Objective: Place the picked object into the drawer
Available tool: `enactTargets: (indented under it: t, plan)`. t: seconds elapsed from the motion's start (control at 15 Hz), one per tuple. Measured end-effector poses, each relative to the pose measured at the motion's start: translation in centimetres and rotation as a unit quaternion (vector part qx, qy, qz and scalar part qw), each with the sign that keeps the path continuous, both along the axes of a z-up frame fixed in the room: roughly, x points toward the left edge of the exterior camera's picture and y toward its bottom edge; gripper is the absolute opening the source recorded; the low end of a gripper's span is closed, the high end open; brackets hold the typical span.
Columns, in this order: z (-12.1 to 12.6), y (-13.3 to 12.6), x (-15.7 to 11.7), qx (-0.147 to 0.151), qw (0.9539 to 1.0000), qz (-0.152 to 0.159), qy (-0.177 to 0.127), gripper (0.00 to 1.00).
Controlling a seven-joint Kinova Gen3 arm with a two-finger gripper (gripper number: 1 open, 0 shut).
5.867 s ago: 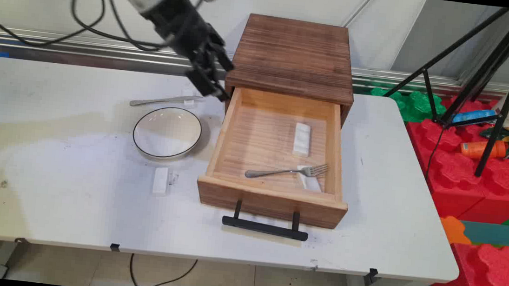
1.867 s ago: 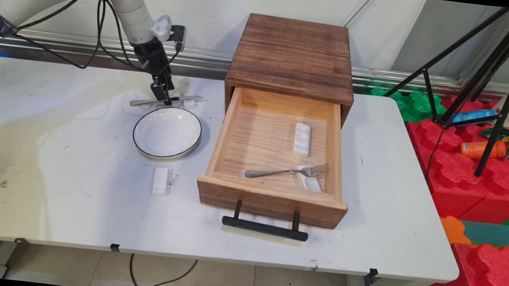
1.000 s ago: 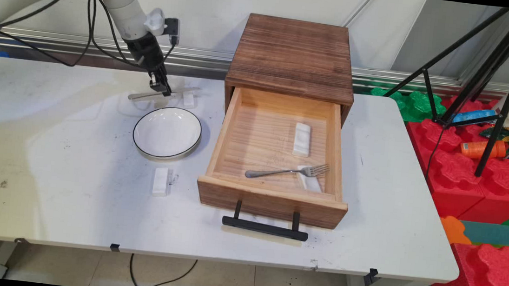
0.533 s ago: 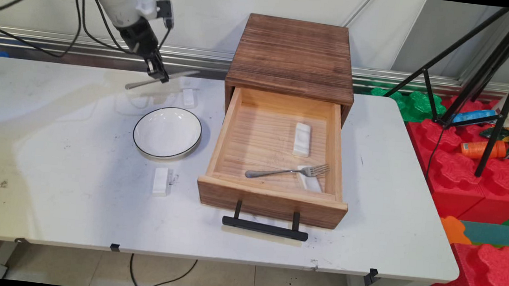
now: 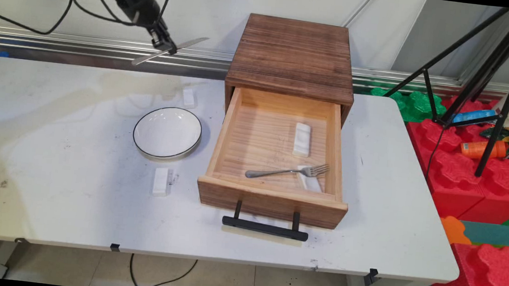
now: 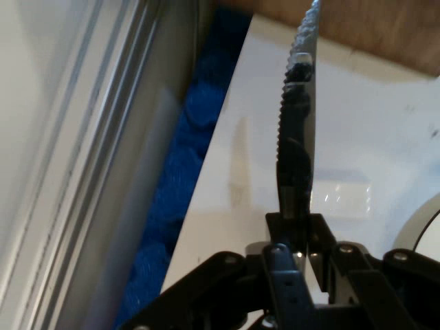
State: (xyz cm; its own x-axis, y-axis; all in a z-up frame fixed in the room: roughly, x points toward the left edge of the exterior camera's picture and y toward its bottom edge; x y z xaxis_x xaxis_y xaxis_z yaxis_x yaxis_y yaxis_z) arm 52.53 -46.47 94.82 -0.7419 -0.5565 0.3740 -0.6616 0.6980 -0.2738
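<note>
My gripper [image 5: 166,49] is shut on a metal table knife [image 5: 189,43], gripped near its middle and held high above the table's far left part. The knife is tilted, blade end up to the right, handle end [image 5: 140,60] down to the left. In the hand view the serrated blade [image 6: 302,117] runs straight up from my gripper [image 6: 294,230]. Below on the table lie a small white rest [image 5: 188,97] and a white bowl with a dark rim [image 5: 167,132].
A wooden cabinet [image 5: 293,55] stands at the back with its drawer [image 5: 272,201] pulled open; inside are a fork [image 5: 287,171] and two white rests [image 5: 302,139]. Another white rest [image 5: 160,181] lies in front of the bowl. A tripod [image 5: 497,91] and red foam blocks [image 5: 484,184] are right of the table.
The gripper came down onto the knife lying behind the bowl, closed on it and has lifted it up off the table, leaving the small white rest behind.
</note>
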Motion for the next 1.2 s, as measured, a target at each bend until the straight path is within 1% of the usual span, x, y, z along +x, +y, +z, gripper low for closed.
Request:
enactTargets:
  t: [0.27, 0.53, 0.8, 0.93, 1.2]
  plan:
    - [3.1, 1.4, -4.0, -0.026, 0.9990, -0.034, 0.012, 0.00]
    - [4.7, 2.4, -7.5, -0.035, 0.9967, -0.069, 0.025, 0.00]
    - [6.0, 3.4, -12.1, -0.042, 0.9915, -0.117, 0.039, 0.00]
    - [6.2, 3.7, -13.9, -0.042, 0.9893, -0.133, 0.044, 0.00]
    - [6.2, 3.7, -18.6, -0.039, 0.9835, -0.167, 0.058, 0.00]
